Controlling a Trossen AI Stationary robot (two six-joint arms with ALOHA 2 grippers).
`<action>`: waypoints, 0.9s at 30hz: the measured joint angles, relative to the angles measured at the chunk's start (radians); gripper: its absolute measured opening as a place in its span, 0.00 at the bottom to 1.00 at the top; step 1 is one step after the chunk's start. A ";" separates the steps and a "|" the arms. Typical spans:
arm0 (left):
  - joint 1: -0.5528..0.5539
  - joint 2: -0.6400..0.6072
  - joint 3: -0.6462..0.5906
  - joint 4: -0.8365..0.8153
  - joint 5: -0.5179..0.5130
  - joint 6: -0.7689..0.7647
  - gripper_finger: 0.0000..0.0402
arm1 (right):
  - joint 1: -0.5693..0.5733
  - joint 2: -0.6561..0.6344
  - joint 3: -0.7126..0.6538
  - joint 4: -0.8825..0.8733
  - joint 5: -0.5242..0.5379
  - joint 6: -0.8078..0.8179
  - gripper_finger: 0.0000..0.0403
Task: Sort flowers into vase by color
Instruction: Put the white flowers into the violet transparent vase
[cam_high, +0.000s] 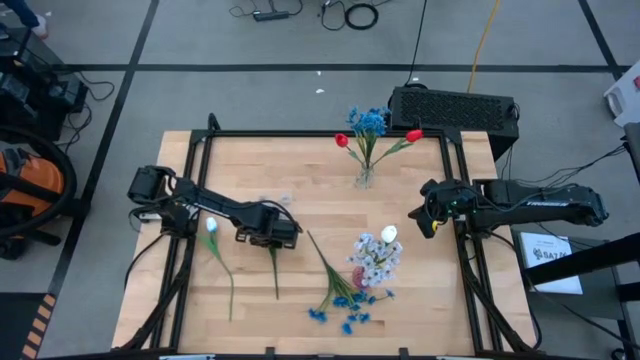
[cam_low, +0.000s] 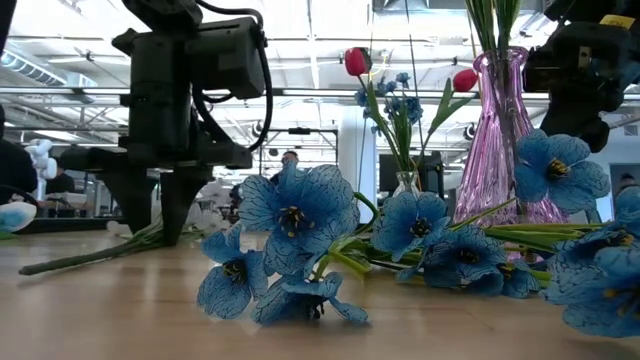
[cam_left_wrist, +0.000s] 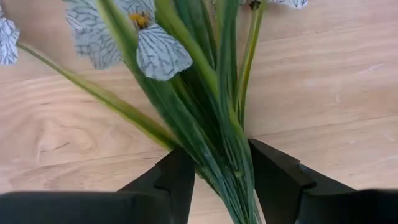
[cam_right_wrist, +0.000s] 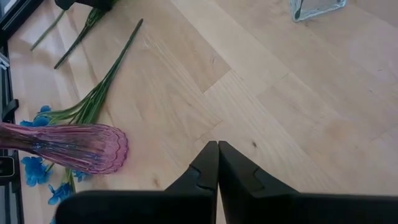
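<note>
Blue flowers (cam_low: 290, 235) sprawl closest to the low camera, lying on the wooden counter (cam_high: 300, 190) at its near edge, their green stems fanning back toward the middle. Just behind them stands my pink ribbed vase (cam_low: 505, 140), holding pale lavender-white blooms (cam_high: 375, 258) and one white tulip (cam_high: 389, 234).

On my left side, another white tulip (cam_high: 212, 225) lies flat on the counter with its stem pointing toward the near edge. Beside it my left claw (cam_left_wrist: 221, 180) is down at counter level, fingers (cam_left_wrist: 177, 180) spread to either side of a bundle of green stems and leaves (cam_left_wrist: 205, 112); the pale veined blossoms (cam_left_wrist: 158, 53) lie just past the tips. Whether the fingers press those stems I cannot tell.

My right claw (cam_right_wrist: 217, 163) hangs above bare wood at the right side, fingers clenched together with nothing between them.

Farthest back, a small clear vase (cam_high: 365, 176) holds two red tulips (cam_high: 341, 140) and a blue cluster (cam_high: 368, 121).
</note>
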 joint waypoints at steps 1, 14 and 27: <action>0.000 0.000 0.000 0.000 0.002 0.000 0.35 | 0.000 0.000 0.000 0.000 0.000 -0.001 0.00; -0.012 -0.077 0.020 0.228 -0.198 0.114 0.05 | 0.000 0.000 0.000 -0.001 0.001 -0.008 0.00; -0.137 -0.302 0.027 0.834 -0.599 1.156 0.05 | 0.000 0.006 0.000 -0.008 0.000 -0.019 0.00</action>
